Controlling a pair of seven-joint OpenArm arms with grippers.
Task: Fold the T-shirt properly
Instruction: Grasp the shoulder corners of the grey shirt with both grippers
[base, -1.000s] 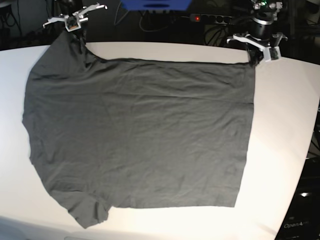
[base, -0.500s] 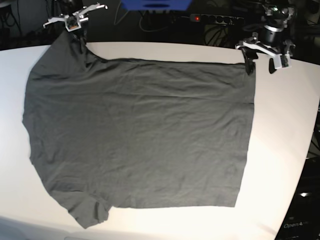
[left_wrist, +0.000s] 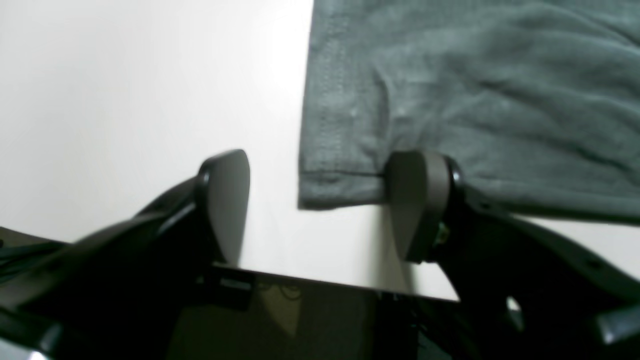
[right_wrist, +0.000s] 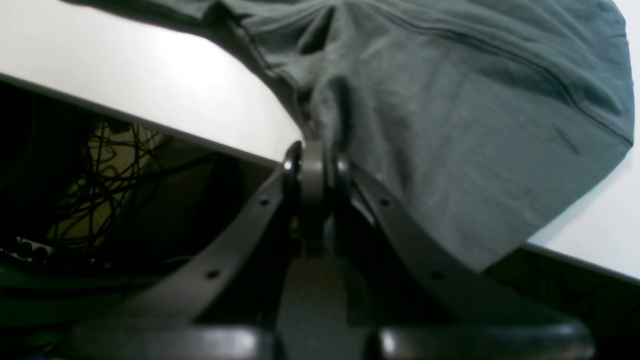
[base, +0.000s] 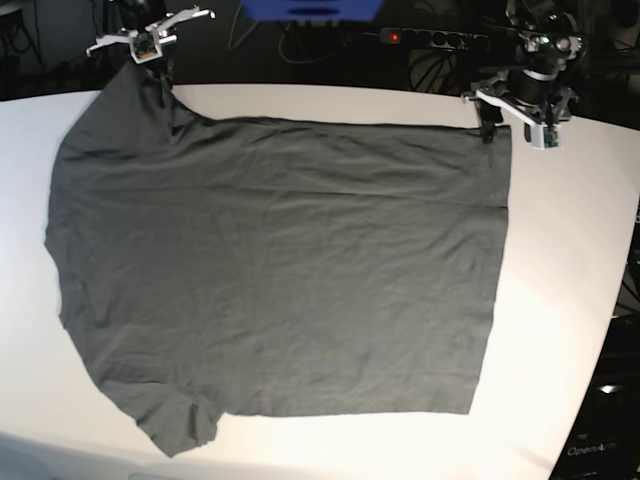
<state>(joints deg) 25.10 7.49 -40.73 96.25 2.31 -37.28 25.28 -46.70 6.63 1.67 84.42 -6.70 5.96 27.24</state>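
The T-shirt (base: 280, 270) is spread flat (unfolded); the left hand (left_wrist: 320, 205) is parted, the right hand (right_wrist: 315, 165) clamped on cloth.

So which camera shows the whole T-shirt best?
The base view: the T-shirt lies spread flat on the table, fully visible. The left wrist view shows only a hem corner; the right wrist view only a bunched sleeve area.

The left tool (base: 517, 123) hung at 1 o'clock with its jaws spread wide; the right tool (base: 150, 52), at 11 o'clock, was pinched closed.
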